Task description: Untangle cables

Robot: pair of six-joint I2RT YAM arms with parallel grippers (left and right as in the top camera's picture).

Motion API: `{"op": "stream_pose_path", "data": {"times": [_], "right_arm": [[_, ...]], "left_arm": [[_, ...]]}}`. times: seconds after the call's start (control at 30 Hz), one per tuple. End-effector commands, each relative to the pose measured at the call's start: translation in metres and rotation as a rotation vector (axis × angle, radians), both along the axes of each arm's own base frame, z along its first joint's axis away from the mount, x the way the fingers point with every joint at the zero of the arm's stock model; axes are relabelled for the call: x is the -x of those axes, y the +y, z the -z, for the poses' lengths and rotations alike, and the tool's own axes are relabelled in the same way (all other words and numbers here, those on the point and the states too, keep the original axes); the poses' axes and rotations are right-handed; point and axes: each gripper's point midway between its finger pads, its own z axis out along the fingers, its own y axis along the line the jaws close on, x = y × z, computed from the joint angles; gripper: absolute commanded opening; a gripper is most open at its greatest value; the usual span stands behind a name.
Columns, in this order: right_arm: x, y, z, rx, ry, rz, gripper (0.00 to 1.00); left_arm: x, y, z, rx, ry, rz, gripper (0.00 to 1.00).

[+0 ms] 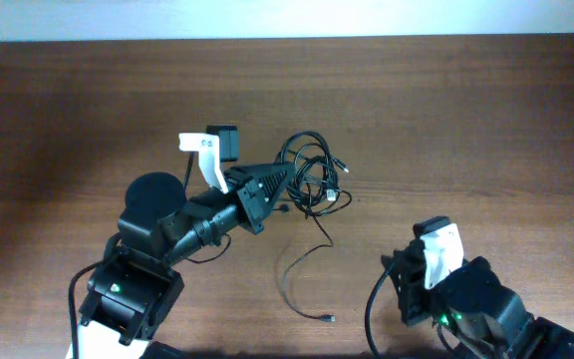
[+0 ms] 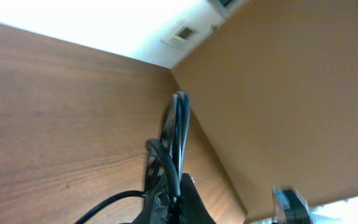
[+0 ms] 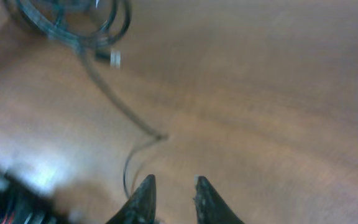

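Note:
The cables (image 1: 312,178) are thin black cords in a tangled bundle at the table's middle. One loose strand (image 1: 289,284) trails toward the front and ends in a small plug (image 1: 329,318). My left gripper (image 1: 275,186) reaches in from the lower left and is shut on the bundle's left side. In the left wrist view its jaws (image 2: 176,200) pinch the cords, and loops of the cables (image 2: 178,124) rise above them. My right gripper (image 3: 173,182) stands open with nothing between its fingers, hovering right of the loose strand (image 3: 129,168). The bundle (image 3: 73,25) lies far ahead of it.
The wooden table's far edge (image 1: 287,40) meets a white wall at the back. The right arm's body (image 1: 466,294) fills the front right corner, and the left arm's base (image 1: 128,289) fills the front left.

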Motion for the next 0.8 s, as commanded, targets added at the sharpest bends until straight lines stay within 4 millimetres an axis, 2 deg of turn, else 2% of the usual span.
{"op": "stream_pose_path", "data": {"times": [0.0, 0.03, 0.1, 0.13, 0.2, 0.33, 0.4, 0.53, 0.6, 0.7, 0.77], "right_arm": [[-0.018, -0.006, -0.040, -0.060, -0.141, 0.083, 0.26], [-0.022, -0.001, -0.051, -0.076, -0.189, 0.069, 0.28], [-0.029, 0.000, -0.066, -0.073, -0.269, 0.064, 0.29], [-0.030, 0.001, -0.071, -0.088, -0.281, 0.065, 0.29], [-0.020, 0.019, -0.073, -0.166, -0.241, -0.021, 0.29], [0.004, 0.064, -0.056, -0.242, -0.070, -0.243, 0.28], [0.006, 0.084, -0.047, -0.247, -0.011, -0.314, 0.28], [-0.005, 0.105, -0.035, -0.239, 0.033, -0.344, 0.27], [0.000, 0.110, -0.033, -0.249, 0.054, -0.378, 0.04], [0.008, 0.110, -0.032, -0.254, 0.076, -0.405, 0.04], [0.020, 0.098, -0.034, -0.250, 0.081, -0.412, 0.04]], "left_arm": [[0.039, -0.020, -0.020, -0.042, -0.207, 0.270, 0.00], [0.055, -0.026, -0.021, -0.052, -0.264, 0.379, 0.00], [0.067, -0.030, -0.021, -0.051, -0.298, 0.462, 0.00], [0.068, -0.030, -0.020, -0.052, -0.299, 0.465, 0.00], [0.064, -0.031, -0.018, -0.054, -0.290, 0.463, 0.00], [0.057, -0.035, -0.021, -0.030, -0.281, 0.457, 0.00], [0.053, -0.036, -0.025, -0.007, -0.272, 0.451, 0.00], [0.055, -0.038, -0.027, 0.007, -0.257, 0.456, 0.00], [0.044, -0.036, -0.026, 0.028, -0.188, 0.383, 0.00], [0.016, -0.025, -0.024, 0.050, -0.107, 0.199, 0.00], [-0.004, -0.013, -0.020, 0.046, -0.071, 0.060, 0.00]]}}
